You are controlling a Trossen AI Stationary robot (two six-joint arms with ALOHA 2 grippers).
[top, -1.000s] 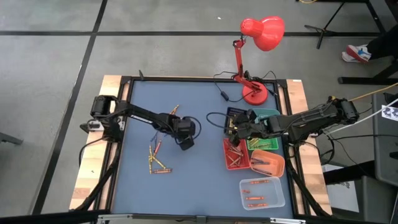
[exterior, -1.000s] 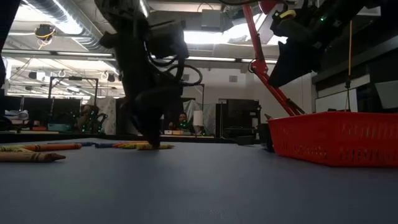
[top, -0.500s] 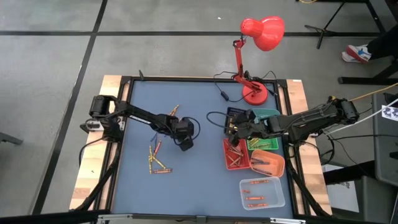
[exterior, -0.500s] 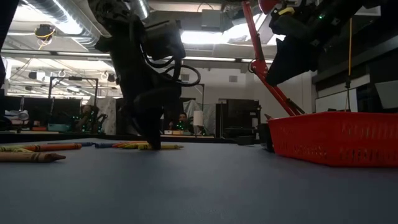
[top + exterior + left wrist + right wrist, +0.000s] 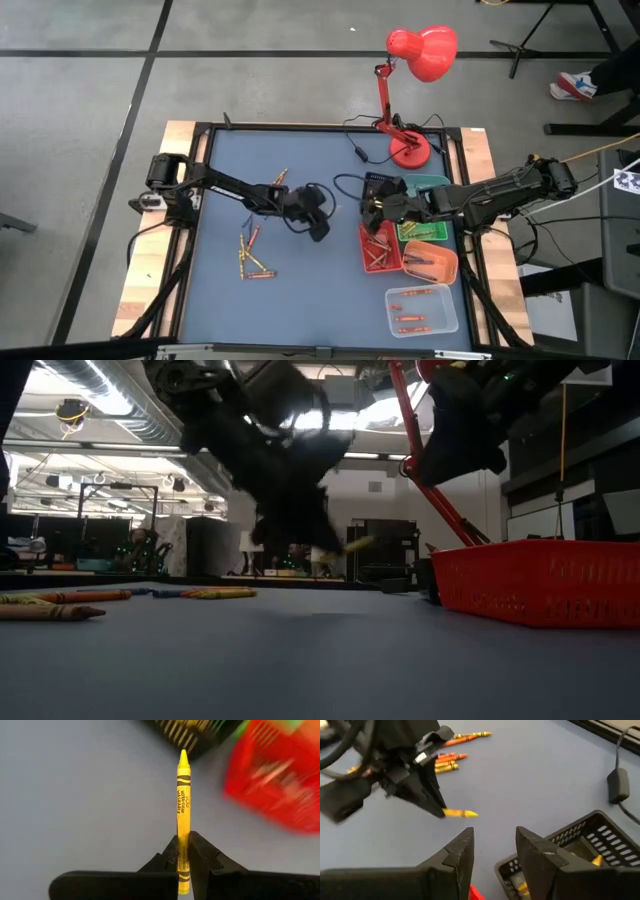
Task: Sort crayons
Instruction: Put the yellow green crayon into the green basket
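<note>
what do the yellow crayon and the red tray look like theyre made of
Yellow crayon, held in the left pincer: looks like wax in a matte paper wrapper, judging by the black printed bands and lettering and the bare pointed tip. Red tray: probably moulded plastic with a slight sheen; its wall is a fine slotted lattice under a solid rim.

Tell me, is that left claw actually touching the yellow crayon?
Touching. The left wrist view shows the left gripper shut on the yellow crayon, its fingers pressed against the lower end.

Blue table (image 5: 300, 300), loose crayons (image 5: 252, 258), apparently six trays (image 5: 422, 311)
</note>
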